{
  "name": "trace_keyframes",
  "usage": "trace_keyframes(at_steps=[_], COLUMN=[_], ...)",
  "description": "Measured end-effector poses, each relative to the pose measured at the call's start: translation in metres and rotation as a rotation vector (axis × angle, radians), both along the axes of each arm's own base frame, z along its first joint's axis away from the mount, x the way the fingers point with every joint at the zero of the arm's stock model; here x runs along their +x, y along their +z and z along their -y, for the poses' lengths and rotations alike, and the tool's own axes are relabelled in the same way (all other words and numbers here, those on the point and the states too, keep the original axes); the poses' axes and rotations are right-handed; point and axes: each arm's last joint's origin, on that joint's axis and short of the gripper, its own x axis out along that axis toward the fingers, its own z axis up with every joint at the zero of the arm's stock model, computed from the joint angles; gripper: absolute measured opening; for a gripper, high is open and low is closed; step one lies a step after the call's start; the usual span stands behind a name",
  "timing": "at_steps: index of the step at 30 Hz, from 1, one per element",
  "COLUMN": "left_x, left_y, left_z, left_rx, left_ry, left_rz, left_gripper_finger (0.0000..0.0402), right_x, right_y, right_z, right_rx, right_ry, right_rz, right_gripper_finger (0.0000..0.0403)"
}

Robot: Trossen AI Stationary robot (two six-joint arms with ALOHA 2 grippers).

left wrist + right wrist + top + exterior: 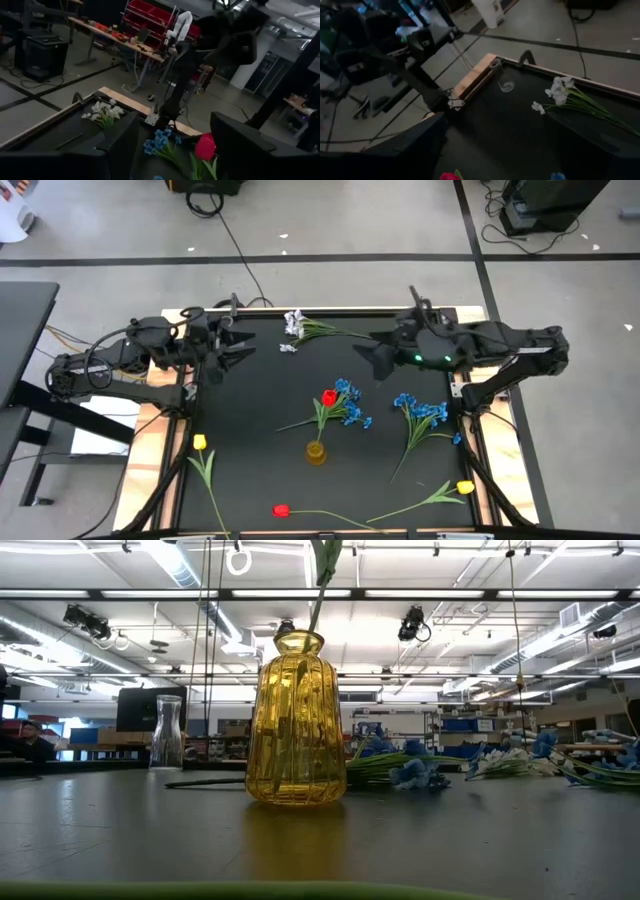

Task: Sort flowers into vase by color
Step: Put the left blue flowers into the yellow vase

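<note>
Well, the black worktop (250, 480) carries everything, and the yellow vase (316, 451) near its middle is my landmark. Both arms hang over the far half of the worktop from that vase: the left claw (243, 347) off to the far left, the right claw (372, 356) to the far right, each with jaws spread wide and gripping nothing. A clear glass vase (167, 732) stands at the far left corner, beyond the yellow vase. One red tulip (329, 397) rises out of the yellow vase. Blue sprays (350, 402) lie just behind the vase, more blue sprays (422, 410) to its right. White sprays (294, 325) lie well beyond it. Nearer than the vase lie a yellow tulip (199, 442) left, another yellow tulip (465, 487) right, and a second red tulip (281, 510) at the near edge.
</note>
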Motion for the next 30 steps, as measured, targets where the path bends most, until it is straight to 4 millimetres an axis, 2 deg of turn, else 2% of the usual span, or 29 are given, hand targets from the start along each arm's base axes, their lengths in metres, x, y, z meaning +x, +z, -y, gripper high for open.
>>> trace_keyframes(at_steps=[6,14,17,22,26,30], left_x=[0.000,0.005,0.014,0.038,0.054,0.070], left_y=[0.000,-0.007,-0.016,-0.043,-0.053,-0.065], left_z=[0.000,0.003,0.003,0.003,0.006,0.010], left_rx=[0.054,0.069,0.100,0.036,-0.028,-0.013], left_ry=[-0.002,-0.025,-0.030,-0.045,-0.056,-0.087], left_rz=[-0.016,-0.078,-0.171,-0.380,-0.424,-0.500], left_gripper_finger=[0.0251,0.0251,0.0251,0.0251,0.0251,0.0251], right_x=[-0.011,-0.024,-0.032,-0.042,-0.047,-0.053], right_y=[-0.004,-0.021,-0.027,-0.032,-0.034,-0.039], right_z=[-0.016,-0.021,-0.022,-0.022,-0.021,-0.019], right_rx=[0.000,0.053,0.053,0.067,0.076,0.080], right_ry=[-0.041,-0.092,-0.150,-0.209,-0.199,-0.199], right_rz=[-0.028,-0.169,-0.213,-0.268,-0.309,-0.388], right_gripper_finger=[0.0345,0.0345,0.0345,0.0345,0.0345,0.0345])
